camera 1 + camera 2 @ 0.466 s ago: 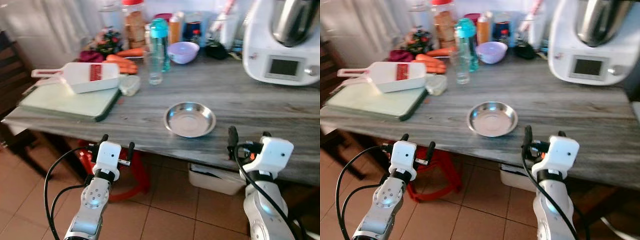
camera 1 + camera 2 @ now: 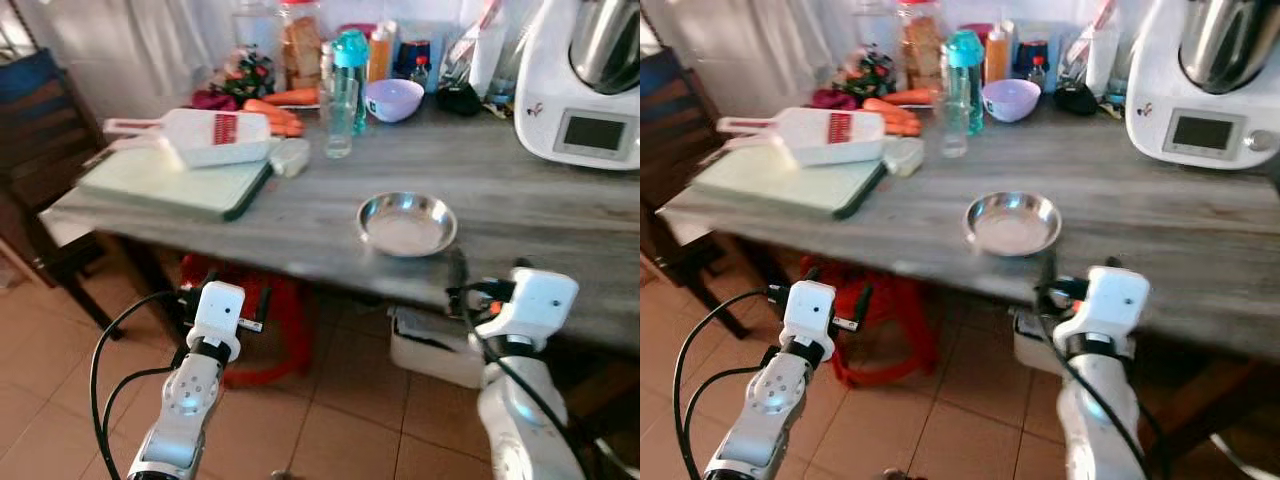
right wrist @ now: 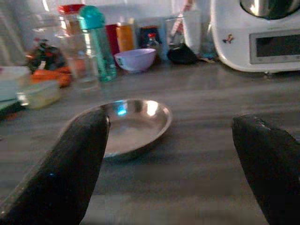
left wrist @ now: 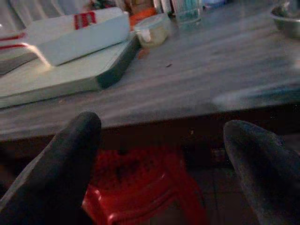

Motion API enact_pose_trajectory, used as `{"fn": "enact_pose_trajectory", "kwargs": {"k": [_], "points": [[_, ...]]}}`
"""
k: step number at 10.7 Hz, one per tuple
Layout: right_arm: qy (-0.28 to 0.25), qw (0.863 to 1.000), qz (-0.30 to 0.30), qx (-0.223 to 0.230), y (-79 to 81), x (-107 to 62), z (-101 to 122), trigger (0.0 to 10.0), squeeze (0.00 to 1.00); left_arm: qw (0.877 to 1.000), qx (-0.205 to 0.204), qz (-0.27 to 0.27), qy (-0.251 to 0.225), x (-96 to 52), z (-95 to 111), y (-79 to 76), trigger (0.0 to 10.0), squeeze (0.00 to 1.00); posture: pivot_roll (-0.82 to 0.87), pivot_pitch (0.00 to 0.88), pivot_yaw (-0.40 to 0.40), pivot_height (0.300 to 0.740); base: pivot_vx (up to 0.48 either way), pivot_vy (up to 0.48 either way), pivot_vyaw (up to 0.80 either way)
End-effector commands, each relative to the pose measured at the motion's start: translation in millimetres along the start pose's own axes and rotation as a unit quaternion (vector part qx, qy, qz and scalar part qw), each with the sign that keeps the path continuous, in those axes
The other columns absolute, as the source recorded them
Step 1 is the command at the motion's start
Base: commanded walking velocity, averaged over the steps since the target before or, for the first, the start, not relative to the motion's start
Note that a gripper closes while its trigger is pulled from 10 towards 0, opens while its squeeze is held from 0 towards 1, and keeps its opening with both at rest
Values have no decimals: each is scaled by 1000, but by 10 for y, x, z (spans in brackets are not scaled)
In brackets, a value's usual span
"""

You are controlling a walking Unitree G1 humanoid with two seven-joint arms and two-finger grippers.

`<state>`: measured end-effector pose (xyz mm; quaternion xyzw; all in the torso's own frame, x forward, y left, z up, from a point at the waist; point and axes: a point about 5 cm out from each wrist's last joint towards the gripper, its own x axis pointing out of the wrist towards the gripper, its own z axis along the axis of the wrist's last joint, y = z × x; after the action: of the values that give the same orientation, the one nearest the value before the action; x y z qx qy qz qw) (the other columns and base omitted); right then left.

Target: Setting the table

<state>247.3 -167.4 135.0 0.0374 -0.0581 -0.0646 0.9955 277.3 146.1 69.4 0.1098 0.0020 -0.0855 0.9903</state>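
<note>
A round steel bowl (image 2: 407, 222) sits empty near the front edge of the grey wooden table (image 2: 520, 210). In the right wrist view the bowl (image 3: 131, 124) lies just ahead between the two fingers. My right gripper (image 2: 490, 272) hangs open at the table's front edge, just below and to the right of the bowl, and holds nothing. My left gripper (image 2: 224, 290) is open too, about level with the tabletop and well left of the bowl. Its wrist view looks at the table edge, with the fingers (image 4: 61, 173) spread wide.
On the table's left lie a green cutting board (image 2: 170, 185), a white slicer (image 2: 215, 137) and a small tub (image 2: 291, 157). At the back stand a glass (image 2: 338, 105), teal bottle (image 2: 352, 60), purple bowl (image 2: 394, 100) and white kitchen machine (image 2: 585, 90). Red stool (image 2: 280, 320) and white box (image 2: 430, 350) sit underneath; dark chair (image 2: 40, 110) at left.
The whole picture has shifted: the camera moved back, so the table lies farther off. Both arms keep the same pose with open fingers; the right fingers still overlap the tabletop.
</note>
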Motion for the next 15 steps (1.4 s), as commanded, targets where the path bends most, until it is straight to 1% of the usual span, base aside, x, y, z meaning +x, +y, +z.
{"fn": "enact_pose_trajectory", "kwargs": {"k": [1, 5, 8, 9, 10, 11, 12, 13, 15], "points": [[1, 1000, 2, -5, -9, 0, 3, 10000, 0, 1000, 2, 2, 5, -3, -9, 24, 10000, 0, 53, 13, 88, 740, -304, 0, 0], [3, 1000, -4, -7, -27, -5, -2, 10000, 0, 1000, 2, -15, 12, -20, -24, 1, 10000, 0, 55, 23, 91, 740, -316, 0, 0], [9, 1000, -3, -8, -35, -45, -33, 10000, 0, 1000, 5, -28, 8, -44, -15, -18, 10000, 0, 54, 27, 87, 740, -301, 0, 0], [13, 1000, -1, -11, -47, -59, -46, 10000, 0, 999, -3, -36, -3, -52, 8, -9, 10000, 0, 51, 31, 82, 740, 0, 0, 0], [13, 1000, 0, -12, -50, -61, -46, 10000, 0, 999, -11, -43, -5, -48, 21, 5, 10000, 0, 49, 32, 82, 740, 0, 0, 0], [12, 1000, 0, -15, -63, -61, -40, 10000, 0, 999, -36, -38, -6, -22, 56, 52, 10000, 0, 49, 35, 79, 740, 0, 0, 0], [13, 1000, -1, -15, -64, -61, -41, 10000, 0, 999, -38, -37, -7, -19, 66, 51, 10000, 0, 50, 35, 79, 740, 0, 0, 0], [15, 1000, 1, -15, -58, -61, -48, 10000, 0, 998, -47, -46, -1, -24, 62, 33, 10000, 0, 50, 36, 78, 740, 0, 0, 0], [14, 1000, 2, -16, -54, -53, -43, 10000, 0, 997, -58, -46, 6, -38, 35, 39, 10000, 0, 49, 37, 79, 740, 0, -259, 0]]}}
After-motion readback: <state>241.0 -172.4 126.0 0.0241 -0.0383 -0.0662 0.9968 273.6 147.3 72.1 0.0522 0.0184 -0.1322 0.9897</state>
